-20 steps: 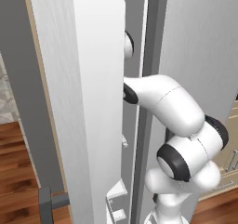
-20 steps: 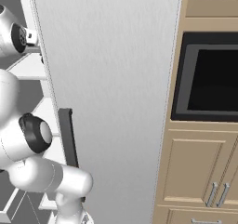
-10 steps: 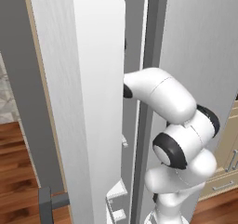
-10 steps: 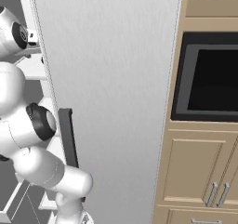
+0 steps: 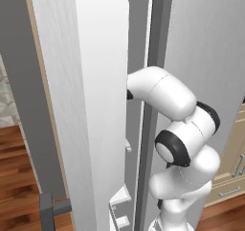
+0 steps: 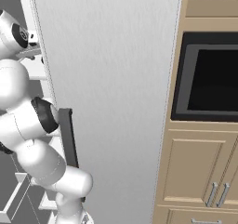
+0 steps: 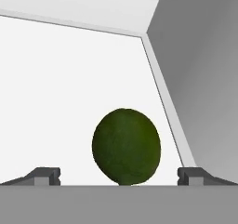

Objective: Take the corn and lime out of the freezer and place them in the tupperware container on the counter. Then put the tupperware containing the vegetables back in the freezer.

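Note:
The lime (image 7: 126, 146), dark green and round, rests on a white shelf inside the freezer (image 5: 103, 81), close ahead in the hand view. My gripper (image 7: 119, 175) is open, its two dark fingertips (image 7: 44, 175) spread wide to either side of the lime, which sits between and just beyond them. In the left base view my arm (image 5: 165, 93) reaches into the gap between the open white door and the freezer body; the hand is hidden behind the door. The freezer's dark bar handle (image 6: 69, 139) shows in the right base view.
The grey freezer wall (image 7: 200, 79) stands close on the right of the lime. A black built-in oven (image 6: 209, 76) and beige cabinet doors (image 6: 197, 172) lie right of the freezer. White door bins (image 5: 119, 203) sit low. Wood floor (image 5: 19, 177) lies at left.
My arm has pushed deeper into the freezer opening; the elbow and forearm have swung forward and higher, and the hand has gone further behind the door.

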Tool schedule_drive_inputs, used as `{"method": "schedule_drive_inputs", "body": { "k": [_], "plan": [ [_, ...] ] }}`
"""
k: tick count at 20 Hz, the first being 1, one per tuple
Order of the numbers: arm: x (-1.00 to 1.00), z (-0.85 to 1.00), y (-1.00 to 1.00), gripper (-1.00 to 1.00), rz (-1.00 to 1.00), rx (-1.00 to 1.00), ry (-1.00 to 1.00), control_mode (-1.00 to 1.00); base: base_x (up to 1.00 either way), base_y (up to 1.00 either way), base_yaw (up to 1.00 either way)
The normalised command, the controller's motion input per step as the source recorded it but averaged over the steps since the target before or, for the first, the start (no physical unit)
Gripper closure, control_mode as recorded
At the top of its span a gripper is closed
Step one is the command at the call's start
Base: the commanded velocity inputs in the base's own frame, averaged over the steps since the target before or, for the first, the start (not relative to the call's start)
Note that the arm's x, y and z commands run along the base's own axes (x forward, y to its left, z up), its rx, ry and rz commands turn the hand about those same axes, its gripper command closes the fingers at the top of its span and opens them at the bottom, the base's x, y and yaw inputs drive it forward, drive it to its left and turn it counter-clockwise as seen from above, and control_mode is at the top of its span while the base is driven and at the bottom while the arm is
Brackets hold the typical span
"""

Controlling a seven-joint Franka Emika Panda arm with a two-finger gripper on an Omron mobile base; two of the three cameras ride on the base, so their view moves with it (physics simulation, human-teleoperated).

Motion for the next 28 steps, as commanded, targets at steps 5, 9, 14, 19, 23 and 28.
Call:
{"method": "schedule_drive_inputs", "body": {
  "k": [5, 9, 14, 19, 23, 28],
  "plan": [
    [0.10, -0.15, -0.06, -1.00, -0.02, -0.06, 0.00, -1.00, 0.00, 0.00, 0.00],
    [0.18, -0.10, -0.13, -1.00, -0.03, -0.06, 0.00, -1.00, 0.00, 0.00, 0.00],
    [0.20, -0.11, -0.13, -1.00, -0.03, -0.06, 0.00, -1.00, 0.00, 0.00, 0.00],
    [0.23, -0.16, -0.05, -1.00, -0.02, -0.05, 0.02, -1.00, 0.00, 0.00, 0.00],
    [0.12, -0.19, 0.00, 1.00, 0.00, 0.00, 0.02, -1.00, 0.00, 0.00, 0.00],
    [0.01, -0.14, 0.00, 1.00, 0.00, 0.00, 0.01, -1.00, 0.00, 0.00, 0.00]
  ]
}}
